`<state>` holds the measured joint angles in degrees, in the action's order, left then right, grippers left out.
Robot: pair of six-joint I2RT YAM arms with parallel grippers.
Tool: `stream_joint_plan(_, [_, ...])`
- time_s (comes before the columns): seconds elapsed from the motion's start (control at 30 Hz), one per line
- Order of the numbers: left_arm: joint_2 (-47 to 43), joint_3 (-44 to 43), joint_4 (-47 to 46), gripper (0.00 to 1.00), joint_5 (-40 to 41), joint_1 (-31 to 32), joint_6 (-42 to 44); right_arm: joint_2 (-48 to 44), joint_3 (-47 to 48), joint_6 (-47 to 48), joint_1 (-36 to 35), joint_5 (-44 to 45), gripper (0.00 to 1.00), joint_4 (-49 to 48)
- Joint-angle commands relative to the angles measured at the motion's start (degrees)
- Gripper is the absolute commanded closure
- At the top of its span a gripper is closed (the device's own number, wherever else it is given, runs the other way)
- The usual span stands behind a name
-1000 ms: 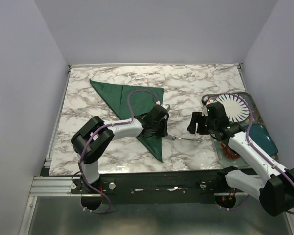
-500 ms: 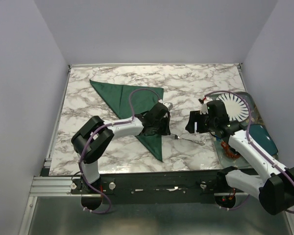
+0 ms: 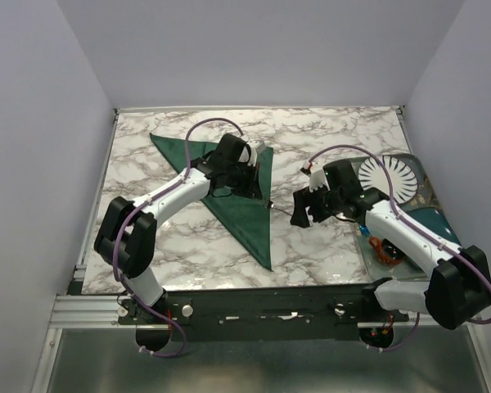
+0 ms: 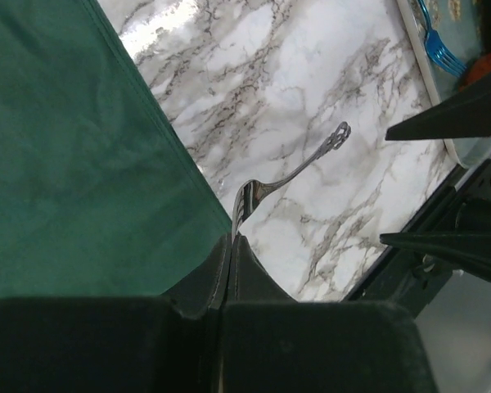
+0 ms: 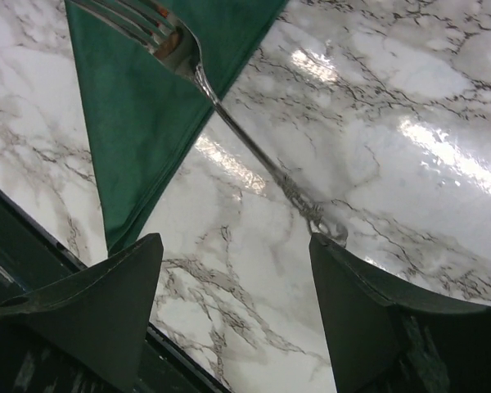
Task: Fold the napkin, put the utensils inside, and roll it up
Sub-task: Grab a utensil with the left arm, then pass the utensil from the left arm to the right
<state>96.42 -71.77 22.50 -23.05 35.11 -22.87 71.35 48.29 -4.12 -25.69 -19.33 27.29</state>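
Fork (image 5: 190, 59) is held in the air over the napkin's (image 3: 244, 221) right edge, between the two grippers.
Its tines are raised above the green cloth and its handle runs out over the marble table (image 3: 147, 213) towards the right arm. The left gripper (image 4: 231, 241) is pressed shut on the tines. The right gripper (image 5: 233, 241) gapes wide at the handle's end. A tray (image 3: 419, 168) with a white fan-patterned plate (image 3: 389, 176) and a teal dish (image 3: 438, 231) sits at the table's right edge.

White-and-grey marbled table top (image 3: 327, 139), fan-patterned white plate (image 3: 389, 176) just right of the right gripper (image 3: 304, 210), teal oval dish (image 3: 438, 228) farther right, blue fork (image 4: 439, 47) alongside.
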Motion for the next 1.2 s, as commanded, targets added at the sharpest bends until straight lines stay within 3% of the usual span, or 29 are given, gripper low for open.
stream_joint_plan(0.0, [-1.5,1.54,4.84,1.0,-9.47,-0.04,4.33,2.99,3.12,6.03,-3.66,-0.54,0.19,-0.65])
stream_joint_plan(0.23, [-1.06,2.6,3.34,1.0,-11.4,-0.04,3.54,8.44,1.98,10.01,-9.02,5.88,0.22,-7.06])
stream_joint_plan(0.6, [-1.24,2.77,4.22,1.0,-11.85,-0.75,4.68,12.14,2.77,10.97,-10.96,3.17,0.36,-6.38])
stream_joint_plan(0.9, [-3.43,2.6,5.18,1.0,-12.99,-3.38,5.3,13.46,3.91,11.15,-11.13,-0.53,0.61,-4.44])
stream_joint_plan(1.03, [-3.61,2.69,4.92,1.0,-13.16,-3.65,5.21,14.77,6.53,11.85,-11.22,-5.51,0.85,-3.66])
stream_joint_plan(1.13, [-3.52,1.81,4.83,1.0,-13.6,-4.26,4.59,16.36,7.69,11.59,-11.13,-7.91,0.99,-3.03])
stream_joint_plan(1.17, [-3.61,1.37,5.27,1.0,-13.25,-4.44,4.85,16.19,7.95,11.5,-11.13,-8.0,0.99,-3.12])
